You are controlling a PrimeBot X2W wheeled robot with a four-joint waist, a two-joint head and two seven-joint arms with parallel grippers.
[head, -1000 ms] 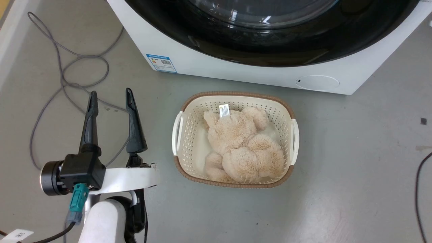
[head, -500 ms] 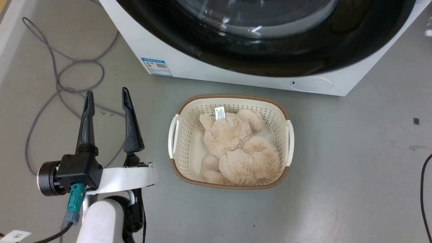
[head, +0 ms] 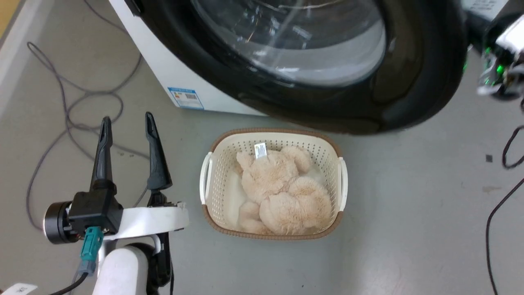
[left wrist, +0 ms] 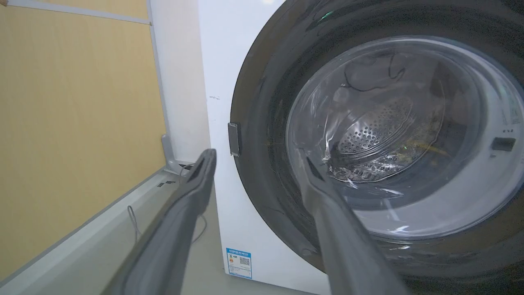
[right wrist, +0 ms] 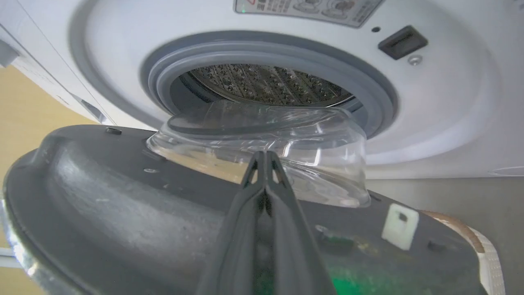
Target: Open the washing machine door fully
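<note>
Grey floor (head: pixel 409 205) runs under everything. At the far left a loose grey cable (head: pixel 69 110) loops across it, well out of the work. Beside the cable the left gripper (head: pixel 127 117) hovers low with its two fingers spread apart and nothing between them. It looks parked there so that the door's swing path stays free. Its wrist view looks up at the white washing machine (left wrist: pixel 217 82) and its blue label (left wrist: pixel 239 262). The washing machine door (head: pixel 409 82) is hinged on the left and stands partly open. Its free right edge has come away from the cabinet, and its lower rim hangs over the back rim of the cream basket (head: pixel 206 180). That basket holds a plush toy (head: pixel 282 192) and sits just in front of the machine, probably so the toy can be loaded once the opening is clear. Seen from the right wrist, the right gripper (right wrist: pixel 265 155) has its fingers pressed together with nothing visibly clamped. They lie across the door's grey inner face near the glass bowl (right wrist: pixel 262 139), so it seems to be working as a hook that drags the door outward. Behind it the grey gasket (right wrist: pixel 368 98) and the perforated drum (right wrist: pixel 266 84) are already exposed, though the gap is narrow and much of the swing remains.
</note>
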